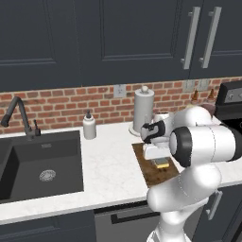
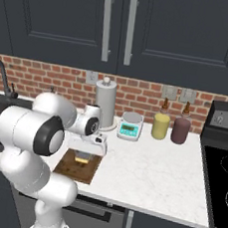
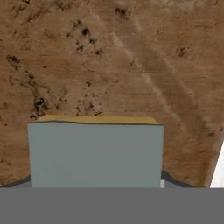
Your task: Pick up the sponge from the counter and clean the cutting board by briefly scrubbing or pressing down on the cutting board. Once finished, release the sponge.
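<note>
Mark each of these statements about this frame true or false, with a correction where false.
1. The sponge is over the cutting board. True.
2. The sponge lies in the sink. False: it is at the board, under the gripper.
3. A paper towel roll stands at the brick wall. True.
4. The kitchen scale sits on the cutting board. False: it sits on the counter, beyond the board.
</note>
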